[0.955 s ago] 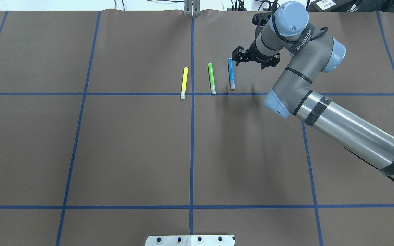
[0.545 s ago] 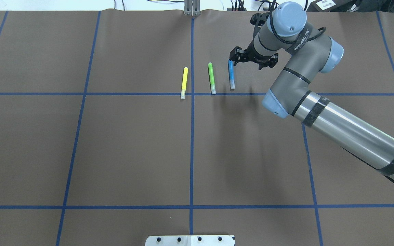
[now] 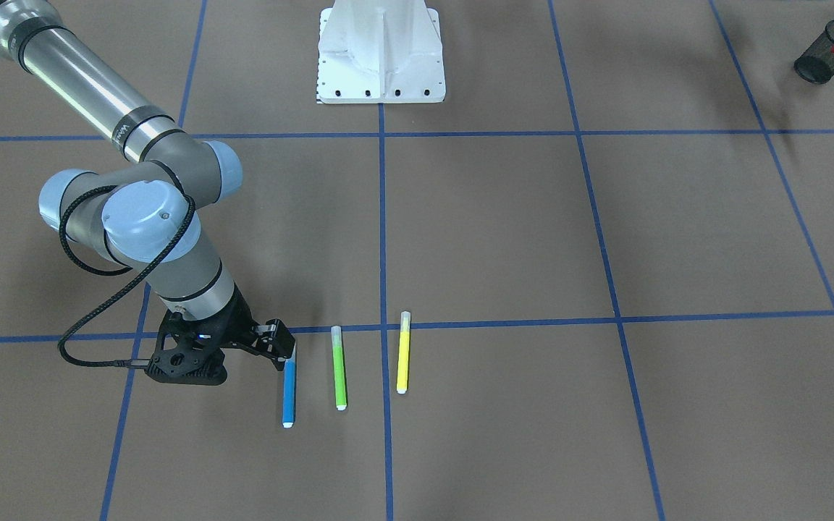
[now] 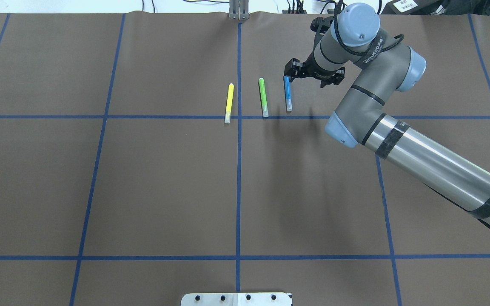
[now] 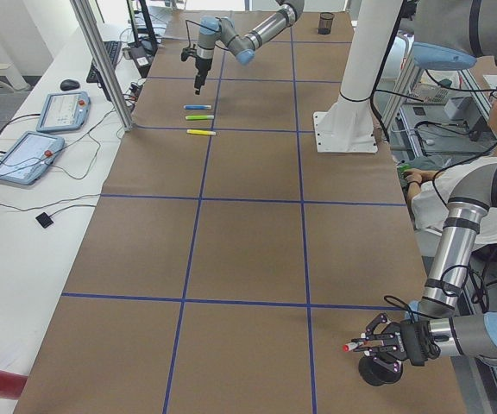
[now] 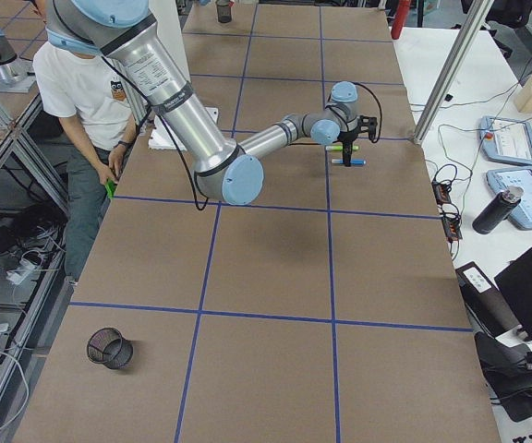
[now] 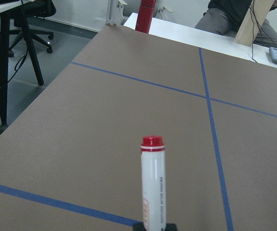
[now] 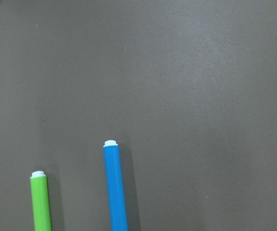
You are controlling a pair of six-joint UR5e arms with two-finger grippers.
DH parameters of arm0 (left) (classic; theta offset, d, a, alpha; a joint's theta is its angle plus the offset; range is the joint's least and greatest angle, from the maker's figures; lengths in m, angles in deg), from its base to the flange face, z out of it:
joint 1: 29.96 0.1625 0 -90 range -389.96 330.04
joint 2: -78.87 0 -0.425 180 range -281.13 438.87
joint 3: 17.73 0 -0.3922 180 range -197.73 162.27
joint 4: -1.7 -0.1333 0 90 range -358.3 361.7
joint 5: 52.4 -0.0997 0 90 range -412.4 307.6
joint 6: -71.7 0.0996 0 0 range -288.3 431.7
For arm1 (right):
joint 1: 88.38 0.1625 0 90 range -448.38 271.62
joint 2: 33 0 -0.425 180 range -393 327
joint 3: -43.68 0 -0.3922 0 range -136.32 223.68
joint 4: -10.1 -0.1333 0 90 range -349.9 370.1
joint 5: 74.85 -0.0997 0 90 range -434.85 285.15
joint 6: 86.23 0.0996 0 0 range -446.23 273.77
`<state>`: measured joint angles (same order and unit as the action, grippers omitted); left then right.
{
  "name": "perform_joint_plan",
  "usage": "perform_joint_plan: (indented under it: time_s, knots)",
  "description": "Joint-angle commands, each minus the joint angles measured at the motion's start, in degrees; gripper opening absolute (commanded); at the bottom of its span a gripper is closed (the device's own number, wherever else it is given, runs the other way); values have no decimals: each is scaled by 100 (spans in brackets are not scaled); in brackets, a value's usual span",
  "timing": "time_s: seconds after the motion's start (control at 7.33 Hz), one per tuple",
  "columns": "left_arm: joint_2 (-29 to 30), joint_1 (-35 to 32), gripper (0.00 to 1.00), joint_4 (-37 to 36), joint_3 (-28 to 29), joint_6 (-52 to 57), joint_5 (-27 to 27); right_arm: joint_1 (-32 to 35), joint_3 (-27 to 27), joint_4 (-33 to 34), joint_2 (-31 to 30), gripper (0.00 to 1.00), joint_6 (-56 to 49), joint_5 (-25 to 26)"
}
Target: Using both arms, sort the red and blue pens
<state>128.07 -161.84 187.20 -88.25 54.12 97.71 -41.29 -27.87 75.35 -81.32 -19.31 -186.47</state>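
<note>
Brown gridded desk (image 4: pixel 164 191). Right claw (image 3: pixel 229 358) spread, blue marker (image 4: pixel 288 93) flat beneath. Light, stiff, slick, rolls; I'd pinch mid-barrel. Left claw (image 5: pixel 371 347) clenched on red-capped marker (image 7: pixel 153 192).

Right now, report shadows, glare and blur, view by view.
Overhead: the right arm throws a soft, wide shadow on the mat, with a glare streak along its tube. Right wrist: blue pen and green pen sharp, thin shadows to their right. Left wrist: red pen sharp.
</note>
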Motion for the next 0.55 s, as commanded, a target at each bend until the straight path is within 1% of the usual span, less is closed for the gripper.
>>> perform_joint_plan:
  time_s: [0.0,0.27,0.41]
  knots:
    - [19,-5,0,-259,-129,1,142,-24,0,-3,7,99,74,9]
    - [28,-5,0,-356,-173,1,81,-94,0,-12,16,99,119,201]
    - [20,-5,0,-566,-225,1,-93,-120,0,-12,16,99,154,211]
